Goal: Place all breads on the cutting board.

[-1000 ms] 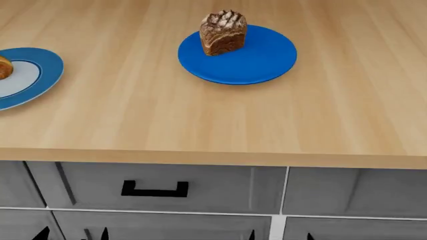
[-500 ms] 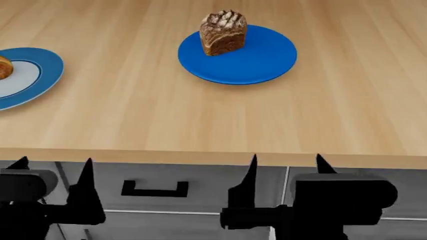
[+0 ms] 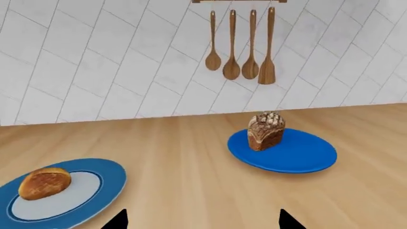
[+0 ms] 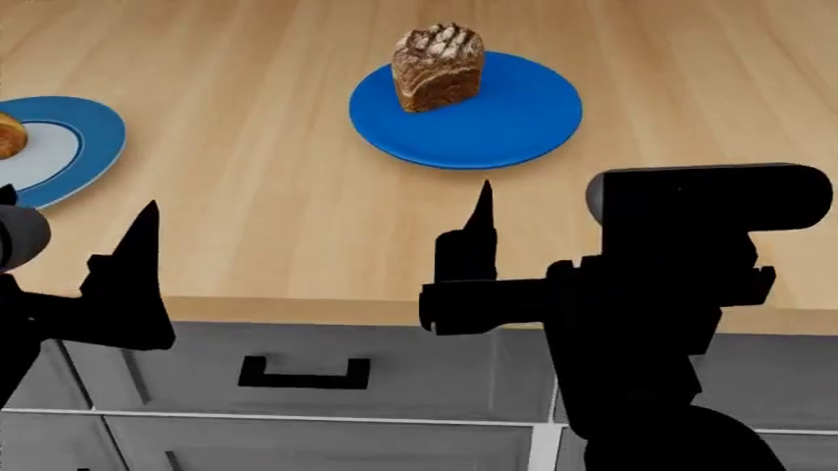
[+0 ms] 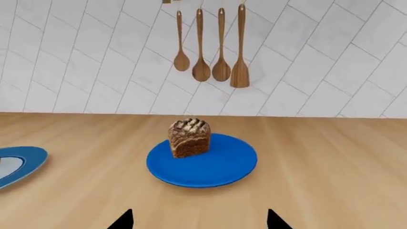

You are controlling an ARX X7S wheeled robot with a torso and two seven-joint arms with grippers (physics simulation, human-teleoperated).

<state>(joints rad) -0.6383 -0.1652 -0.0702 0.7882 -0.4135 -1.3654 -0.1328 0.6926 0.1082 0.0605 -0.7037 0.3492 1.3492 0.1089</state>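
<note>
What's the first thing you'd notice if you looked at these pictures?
The dark loaf standing on a bright blue plate in the middle of the counter. Then the small golden bun on a second plate off to the left, and wooden spoons hanging on the tiled wall behind.

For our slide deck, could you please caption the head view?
Both open grippers, left and right, raised before a dark loaf on its blue plate.

No text, label, brand, number or sign can be read anywhere in these views. The dark brown crusty loaf (image 4: pixel 439 67), the round blue plates (image 4: pixel 468 110), the pale wood-grain countertop (image 4: pixel 288 196), the white tiled wall (image 5: pixel 95 57) and the hanging wooden spoons (image 5: pixel 210 43) all carry no writing.
</note>
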